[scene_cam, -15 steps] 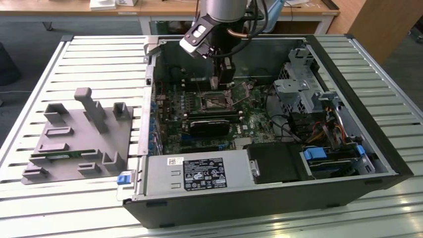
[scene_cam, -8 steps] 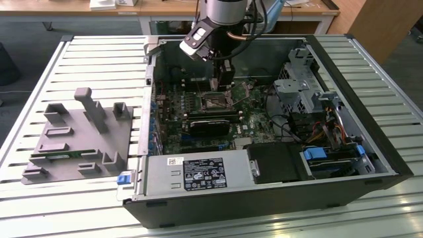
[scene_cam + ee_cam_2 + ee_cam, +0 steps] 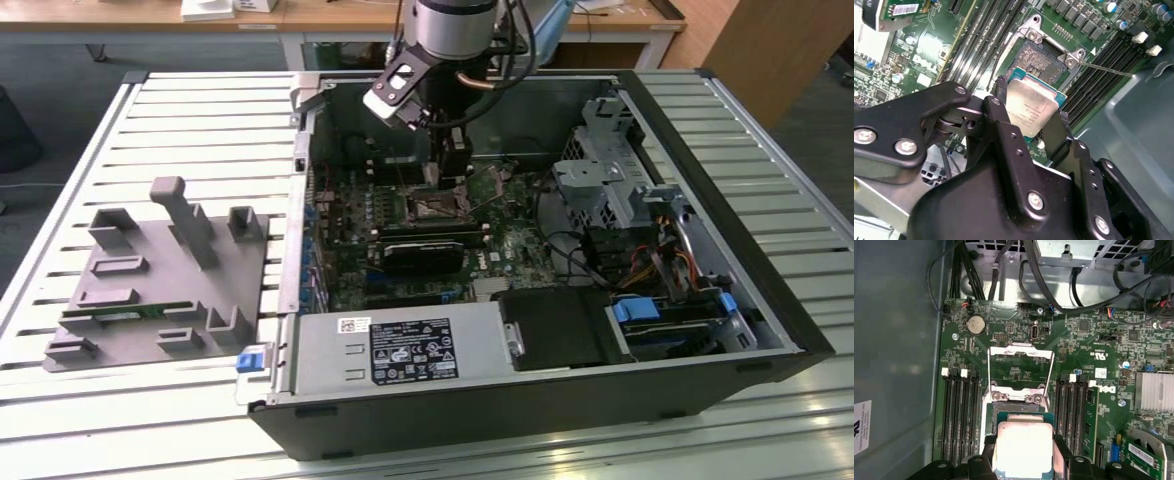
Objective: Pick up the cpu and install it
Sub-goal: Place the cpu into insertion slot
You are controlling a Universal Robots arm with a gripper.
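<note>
I am watching the end effector (image 3: 1030, 119) pinching the cpu (image 3: 1033, 102) by two opposite edges, one of the black fingers (image 3: 1056, 134) pressing on each side and the silvery top plate showing between them. In the second wrist view the chip is hanging slightly tilted over one edge of the open socket (image 3: 1045, 61), whose field of contacts is lying uncovered just beyond it. I cannot tell whether the chip is touching the socket or floating just above it. In the first wrist view I am seeing the same grip: the cpu (image 3: 1023, 450) is sitting between the fingers, and the socket's metal retaining frame (image 3: 1021, 365) is standing swung open just past it. Rows of memory slots (image 3: 961, 415) are running along both sides of the socket, and a round coin cell (image 3: 975, 325) is sitting further out on the green motherboard (image 3: 1089, 340).

In the exterior view the arm is reaching down into the open computer case (image 3: 754, 300), with the end effector (image 3: 451, 178) hanging near the middle of the board. A black rectangular block (image 3: 424, 250) is lying on the board just beside the socket area. The case is resting on a slatted desk (image 3: 187, 110). Toward the exterior view's left, right beside the case, a grey fixture (image 3: 147, 290) is carrying a thin green memory stick (image 3: 114, 313).
</note>
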